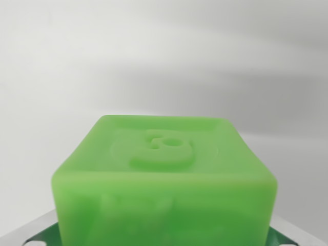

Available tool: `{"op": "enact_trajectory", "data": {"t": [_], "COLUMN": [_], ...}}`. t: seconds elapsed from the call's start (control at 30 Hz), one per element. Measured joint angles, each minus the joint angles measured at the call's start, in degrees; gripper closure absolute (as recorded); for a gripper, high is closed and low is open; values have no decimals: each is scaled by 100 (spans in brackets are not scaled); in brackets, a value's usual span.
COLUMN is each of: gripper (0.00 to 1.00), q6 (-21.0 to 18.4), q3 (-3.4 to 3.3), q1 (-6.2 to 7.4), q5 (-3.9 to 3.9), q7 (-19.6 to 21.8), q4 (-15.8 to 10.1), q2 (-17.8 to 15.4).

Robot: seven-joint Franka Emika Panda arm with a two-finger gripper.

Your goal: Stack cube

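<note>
A translucent green cube point(164, 174) fills the lower half of the wrist view, very close to the camera. Its upper face carries a raised round emblem point(163, 148). My gripper point(164, 237) sits at the bottom edge of the picture. Only slivers of its grey fingers point(28, 233) show at the cube's lower left and lower right, pressed against its sides. The gripper is shut on the cube. No second cube is in view, and the cube hides whatever lies directly beneath it.
Behind the cube is a plain white surface point(164, 56), blurred, with soft grey shadow bands across it. No other objects or edges show.
</note>
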Motion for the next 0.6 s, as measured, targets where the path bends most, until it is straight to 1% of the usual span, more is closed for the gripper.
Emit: {"op": "enact_trajectory", "data": {"t": [0.6], "gripper": [100], "q6": [-14], "q3": [-67], "q1": [-284], "q5": [34], "q7": [-38], "q4": [75], "q2": [38]}}
